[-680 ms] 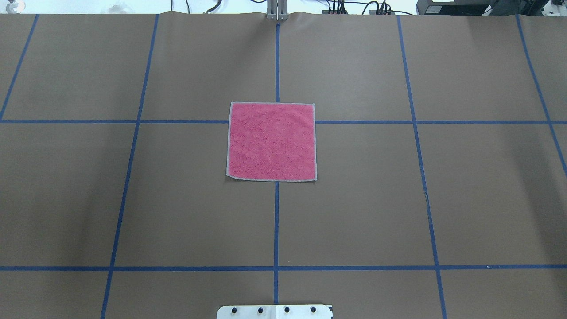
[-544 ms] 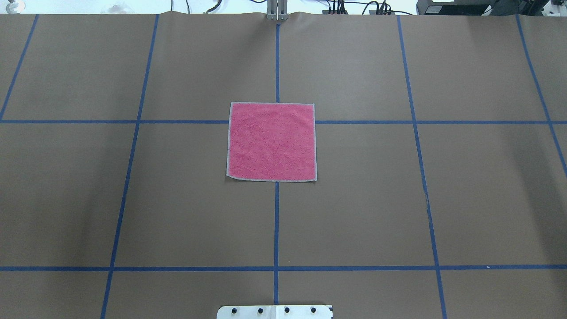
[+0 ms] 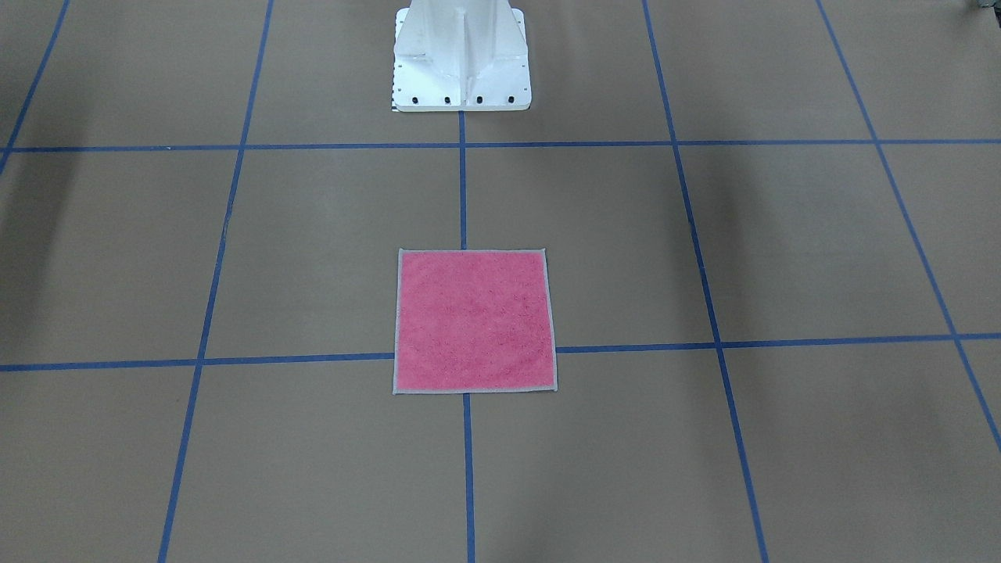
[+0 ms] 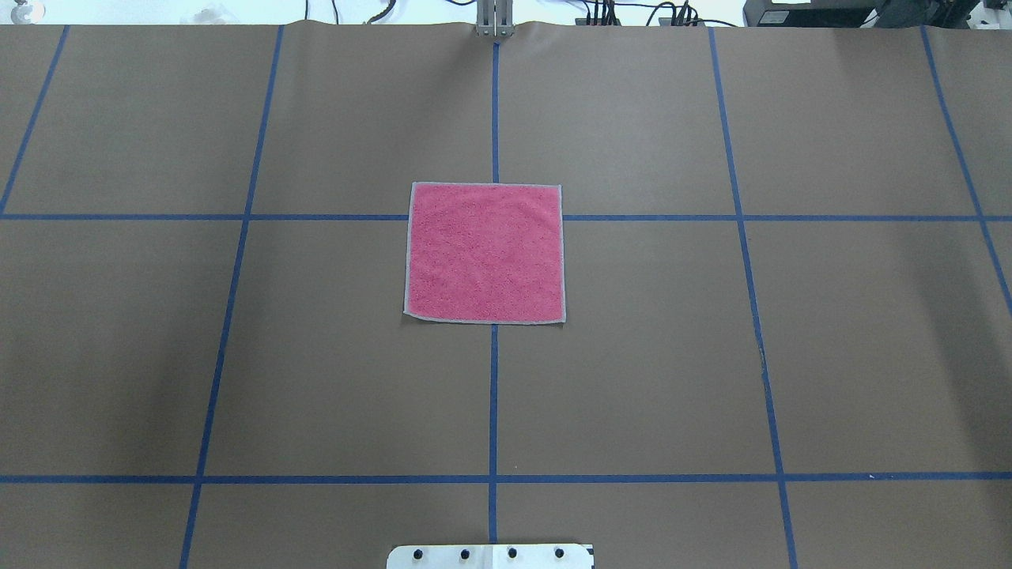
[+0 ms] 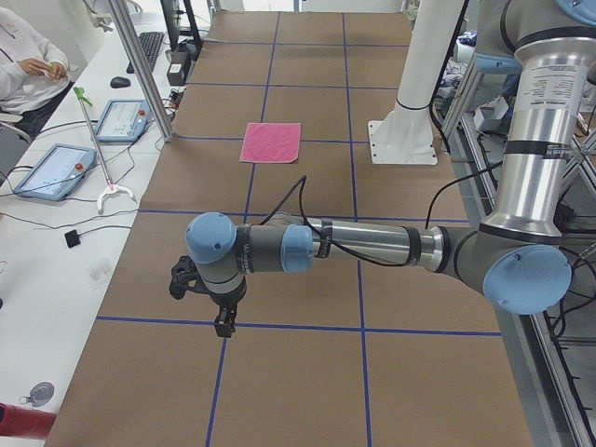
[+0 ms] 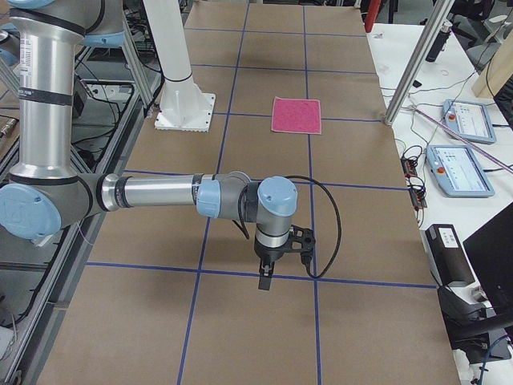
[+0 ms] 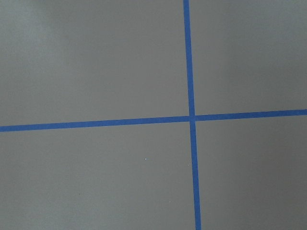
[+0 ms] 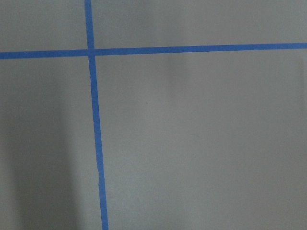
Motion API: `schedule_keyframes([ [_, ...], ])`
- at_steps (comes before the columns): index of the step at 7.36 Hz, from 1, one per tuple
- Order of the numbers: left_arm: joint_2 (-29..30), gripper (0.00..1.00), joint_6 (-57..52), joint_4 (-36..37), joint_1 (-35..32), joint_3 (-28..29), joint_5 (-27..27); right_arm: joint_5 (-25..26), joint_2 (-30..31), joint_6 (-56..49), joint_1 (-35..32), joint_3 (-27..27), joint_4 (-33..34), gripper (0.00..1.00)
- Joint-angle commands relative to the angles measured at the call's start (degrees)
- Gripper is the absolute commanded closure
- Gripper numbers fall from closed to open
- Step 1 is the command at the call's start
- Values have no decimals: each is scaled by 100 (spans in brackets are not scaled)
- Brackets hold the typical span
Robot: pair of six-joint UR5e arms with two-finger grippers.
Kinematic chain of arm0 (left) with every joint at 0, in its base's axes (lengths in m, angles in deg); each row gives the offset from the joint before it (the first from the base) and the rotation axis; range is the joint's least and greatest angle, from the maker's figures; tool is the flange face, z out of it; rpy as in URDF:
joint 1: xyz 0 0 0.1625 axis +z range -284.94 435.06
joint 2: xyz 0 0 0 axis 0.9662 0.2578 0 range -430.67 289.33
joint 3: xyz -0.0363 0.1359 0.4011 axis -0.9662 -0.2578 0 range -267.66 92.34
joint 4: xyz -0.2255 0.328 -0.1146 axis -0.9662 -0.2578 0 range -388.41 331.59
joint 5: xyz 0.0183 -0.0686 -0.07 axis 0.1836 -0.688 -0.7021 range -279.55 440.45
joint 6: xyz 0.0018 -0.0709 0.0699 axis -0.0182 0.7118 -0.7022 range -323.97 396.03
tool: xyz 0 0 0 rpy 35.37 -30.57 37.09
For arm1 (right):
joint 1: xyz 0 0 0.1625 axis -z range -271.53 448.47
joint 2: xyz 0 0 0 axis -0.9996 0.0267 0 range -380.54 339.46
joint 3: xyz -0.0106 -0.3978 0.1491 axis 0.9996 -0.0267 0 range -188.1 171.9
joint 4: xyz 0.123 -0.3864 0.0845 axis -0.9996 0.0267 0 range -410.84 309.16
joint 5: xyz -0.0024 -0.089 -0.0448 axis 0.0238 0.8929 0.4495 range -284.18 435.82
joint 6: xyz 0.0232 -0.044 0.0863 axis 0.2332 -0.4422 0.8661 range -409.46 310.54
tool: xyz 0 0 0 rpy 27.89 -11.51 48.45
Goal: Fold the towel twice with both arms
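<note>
Towel (image 4: 485, 253) is lying flat and unfolded, pink side up, smack in the middle of the table (image 4: 237, 356). It sits right over a crossing of the blue tape lines (image 4: 493, 395), out in front of the white pedestal (image 3: 461, 55). Left gripper (image 5: 223, 326) only shows up in a side view, so honestly can't tell if its fingers are spread or closed. It points straight down over the table close to a tape line, well apart from the towel. From there the wrist bends into a forearm running level above the table to the elbow, and the upper arm goes straight up. Right gripper (image 6: 264, 282) is the same deal at the other end: pointing down, finger gap unreadable, level forearm, upright upper arm, also well apart from the towel.
</note>
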Motion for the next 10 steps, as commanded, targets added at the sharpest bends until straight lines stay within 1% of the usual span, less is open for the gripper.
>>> schedule_keyframes([
  [1,36,0,25,-45,17,-69,-7,10,-310,30,52,-14,0,0],
  [4,63,0,-9,-300,35,-34,-33,10,-372,-47,52,12,-9,0],
  [5,46,0,-10,-413,35,-52,-16,2,-355,-40,52,12,-304,0],
  [6,72,0,60,-571,35,-17,-16,-7,-268,-92,52,-23,-743,0],
  [7,150,0,69,-625,61,-51,-33,-42,-259,-75,70,-75,-904,0],
  [8,212,0,78,-808,114,-95,-60,-51,-276,-75,105,-32,-931,0],
  [9,221,0,200,-1106,210,-70,-51,-164,-372,-49,270,-49,-931,0],
  [10,282,0,253,-1431,585,-61,-51,-235,-529,-22,472,-58,-931,1],
])
